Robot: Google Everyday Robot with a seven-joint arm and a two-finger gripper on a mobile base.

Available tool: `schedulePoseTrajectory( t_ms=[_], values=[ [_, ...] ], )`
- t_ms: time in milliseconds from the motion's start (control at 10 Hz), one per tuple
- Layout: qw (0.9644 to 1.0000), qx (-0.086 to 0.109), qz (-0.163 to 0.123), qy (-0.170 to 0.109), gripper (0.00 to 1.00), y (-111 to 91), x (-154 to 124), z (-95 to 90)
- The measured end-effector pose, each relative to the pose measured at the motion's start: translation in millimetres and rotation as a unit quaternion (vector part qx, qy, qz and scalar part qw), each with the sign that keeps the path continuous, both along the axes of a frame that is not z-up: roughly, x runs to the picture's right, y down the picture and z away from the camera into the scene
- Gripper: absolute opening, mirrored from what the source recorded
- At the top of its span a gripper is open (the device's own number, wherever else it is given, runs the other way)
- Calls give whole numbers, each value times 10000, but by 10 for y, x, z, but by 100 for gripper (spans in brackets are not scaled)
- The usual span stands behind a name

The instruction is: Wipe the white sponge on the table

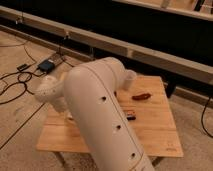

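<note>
Over the table (160,136), camera view: white arm (100,115) bent low across its left half.
The gripper (68,115) sits at the table's left part, mostly behind the arm; spread or pinching, I cannot tell. The white sponge is hidden there. A dark bar (129,115) lies beside the arm, a reddish piece (141,96) farther back.
</note>
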State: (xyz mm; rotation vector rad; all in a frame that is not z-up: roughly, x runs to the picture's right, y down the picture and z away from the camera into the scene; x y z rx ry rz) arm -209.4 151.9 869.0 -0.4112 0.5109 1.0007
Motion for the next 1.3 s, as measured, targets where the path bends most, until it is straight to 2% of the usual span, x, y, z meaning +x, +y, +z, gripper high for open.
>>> schedulePoseTrajectory(
  t_ms=[700,800,900,1000,1200,1300],
  values=[
    [9999,50,-15,106,65,64,-5,62],
    [9999,60,-12,118,61,57,1,78],
    [9999,62,-5,126,54,53,7,86],
    [9999,62,32,108,39,50,4,104],
    [9999,50,58,91,22,49,6,108],
    [9999,43,62,79,9,50,7,109]
  ],
)
